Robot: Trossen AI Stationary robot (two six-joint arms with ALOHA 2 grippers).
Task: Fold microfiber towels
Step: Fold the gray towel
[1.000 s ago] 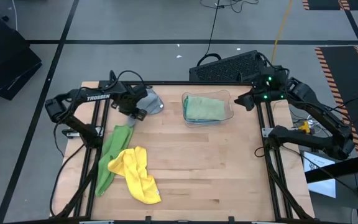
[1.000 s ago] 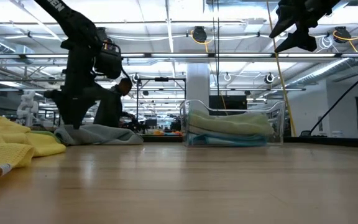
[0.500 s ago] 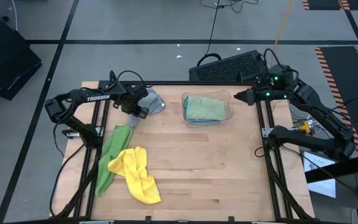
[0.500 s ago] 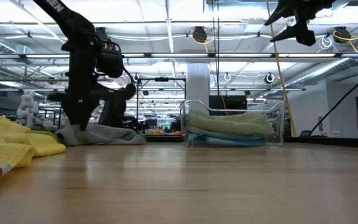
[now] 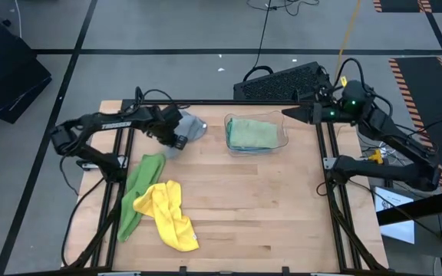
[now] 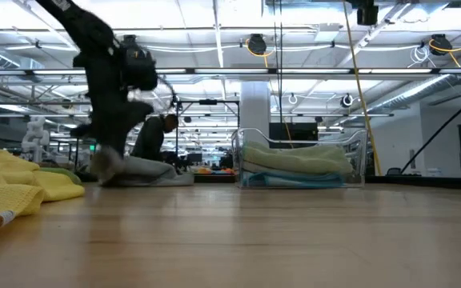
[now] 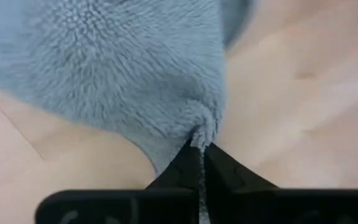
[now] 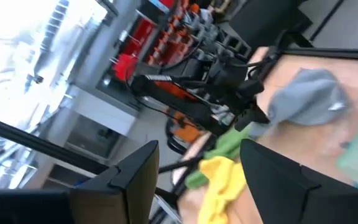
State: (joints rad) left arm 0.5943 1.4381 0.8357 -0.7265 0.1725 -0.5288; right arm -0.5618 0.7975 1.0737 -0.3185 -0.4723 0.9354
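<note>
A grey microfiber towel (image 5: 192, 125) lies crumpled on the table at the far left, resting on its underside. My left gripper (image 5: 176, 141) stands at its near edge, shut on it. A green towel (image 5: 140, 193) and a yellow towel (image 5: 172, 216) lie bunched near the table's left edge, the yellow one partly on the green. Folded towels (image 5: 252, 133) sit stacked in a clear bin (image 5: 282, 138) at the far middle. My right gripper (image 5: 291, 113) hovers high by the bin's far right corner, open, pointing level toward the table's left. My left gripper pinches a small bunched-up pucker at the grey towel's edge (image 7: 201, 130) between its two fingertips (image 7: 188, 167). The fingers come steeply from above, slanting. The rest of the towel lies slack on the table (image 6: 146, 172).
Bare wood takes up the table's middle and right (image 5: 267, 207). A black keyboard-like object (image 5: 282, 80) lies just beyond the far edge. In the low view the yellow towel (image 6: 14, 188) fills the near left.
My left gripper has tipped steeper and shut on the grey towel's near edge, staying about where it was. My right gripper has risen, swung toward the table's far edge and turned from a downward slant to level, keeping its fingers open.
</note>
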